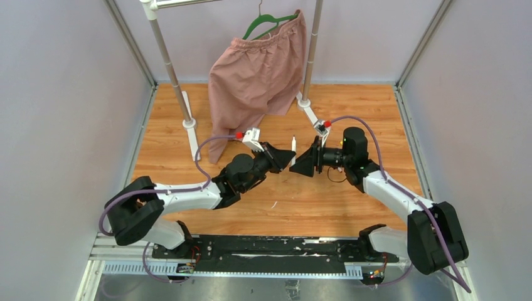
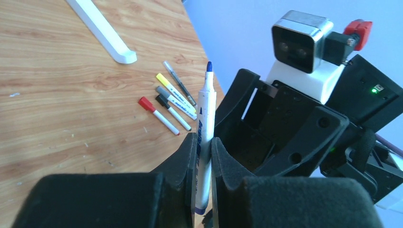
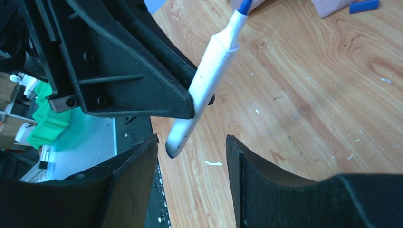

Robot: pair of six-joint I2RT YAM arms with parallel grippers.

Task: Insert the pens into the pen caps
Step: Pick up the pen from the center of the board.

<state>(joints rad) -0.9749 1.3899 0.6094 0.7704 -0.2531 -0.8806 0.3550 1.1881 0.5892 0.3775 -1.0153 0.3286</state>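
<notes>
My left gripper (image 2: 204, 140) is shut on a white pen with a bare blue tip (image 2: 206, 111) and holds it upright above the table. The same pen shows in the top view (image 1: 293, 145) and in the right wrist view (image 3: 209, 78). My right gripper (image 3: 191, 142) is open and empty. It faces the left gripper (image 1: 286, 160) closely, and the pen's rear end hangs just beyond its left finger (image 3: 128, 166). Several pens with red, black, grey and yellow ends (image 2: 168, 102) lie together on the table. A small blue cap (image 3: 363, 5) lies by the cloth.
A clothes rack with white feet (image 1: 189, 122) stands at the back, with pink shorts (image 1: 260, 69) on a green hanger. One rack foot (image 2: 102, 31) lies near the pens. Grey walls close in both sides. A small white scrap (image 1: 274, 204) lies on the wood.
</notes>
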